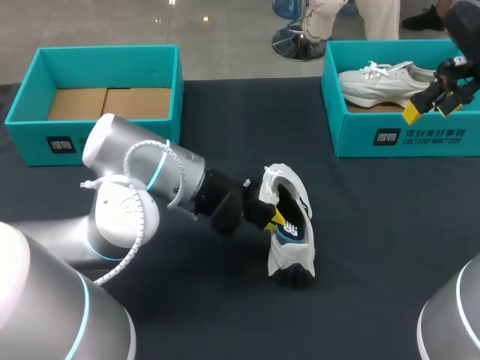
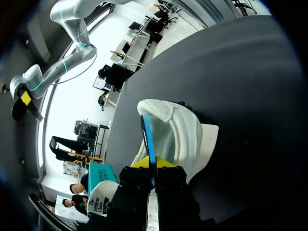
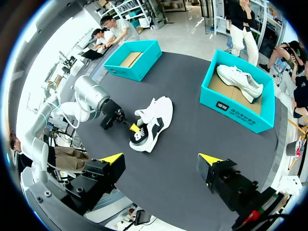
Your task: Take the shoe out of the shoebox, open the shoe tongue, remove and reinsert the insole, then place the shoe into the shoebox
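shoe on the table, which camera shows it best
The head view: the shoe lies whole and close, only its opening partly hidden by the left gripper. The right wrist view shows it whole but far off. The left wrist view shows just its white collar and the blue insole pinched in that gripper.

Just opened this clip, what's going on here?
The left gripper is shut on a thin blue-edged piece at the opening of the white and black sneaker, which lies on the dark table outside both boxes; insole or tongue, I cannot tell. The right gripper hangs open above the table. The left teal cardboard shoebox is empty; the right teal cardboard shoebox holds a white sneaker.
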{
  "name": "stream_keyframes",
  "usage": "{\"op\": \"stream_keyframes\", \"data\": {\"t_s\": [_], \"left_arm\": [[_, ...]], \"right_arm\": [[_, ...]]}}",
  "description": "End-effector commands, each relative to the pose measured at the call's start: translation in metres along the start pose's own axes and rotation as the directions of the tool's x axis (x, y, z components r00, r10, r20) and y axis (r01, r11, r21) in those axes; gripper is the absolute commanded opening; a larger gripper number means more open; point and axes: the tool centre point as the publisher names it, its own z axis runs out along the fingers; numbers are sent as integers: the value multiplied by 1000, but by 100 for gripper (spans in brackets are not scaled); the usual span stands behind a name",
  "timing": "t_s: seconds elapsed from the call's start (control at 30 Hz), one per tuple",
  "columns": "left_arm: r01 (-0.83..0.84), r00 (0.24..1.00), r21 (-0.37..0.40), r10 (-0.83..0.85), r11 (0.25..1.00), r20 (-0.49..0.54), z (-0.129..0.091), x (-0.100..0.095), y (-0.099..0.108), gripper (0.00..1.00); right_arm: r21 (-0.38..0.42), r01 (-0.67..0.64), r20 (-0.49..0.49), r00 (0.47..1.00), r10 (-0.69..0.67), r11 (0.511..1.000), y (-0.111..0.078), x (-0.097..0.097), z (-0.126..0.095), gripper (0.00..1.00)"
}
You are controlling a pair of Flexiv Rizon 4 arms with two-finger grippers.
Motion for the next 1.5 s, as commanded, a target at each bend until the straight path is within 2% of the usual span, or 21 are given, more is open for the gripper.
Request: {"op": "stream_keyframes", "data": {"t_s": [0.03,0.1,0.2,0.27,0.4,0.57,0.67,0.87,1.3,1.5], "left_arm": [[2,1000,-2,-2,1000,-1,3,-1,-2,0],[-1,1000,-1,1,1000,2,1,-1,-5,16],[-3,1000,1,3,1000,11,-3,-1,-11,35],[-7,1000,3,6,1000,21,-5,-2,-14,36],[-16,999,6,16,1000,33,-9,-6,-20,28],[-23,999,11,22,1000,40,-10,-7,-25,5],[-27,999,16,27,1000,38,-9,-7,-27,1],[-30,999,26,29,999,23,-4,-7,-26,0],[-19,999,-6,19,1000,-41,10,-1,2,0],[-9,999,6,9,1000,-53,12,5,-1,0]], "right_arm": [[7,-1,-1,1000,1,1000,3,-1,0,100],[7,-1,-1,1000,1,1000,3,-1,0,100],[7,-1,-1,1000,1,1000,3,-1,0,100],[7,-1,-1,1000,1,1000,3,-1,0,100],[7,-1,-1,1000,1,1000,3,-1,0,100],[7,-1,-1,1000,1,1000,3,-1,0,100],[7,-1,-1,1000,1,1000,3,-1,0,100],[7,-1,-1,1000,1,1000,3,-1,0,100],[7,-1,-1,1000,1,1000,3,-1,0,100],[7,-1,-1,1000,1,1000,3,-1,0,100]]}}
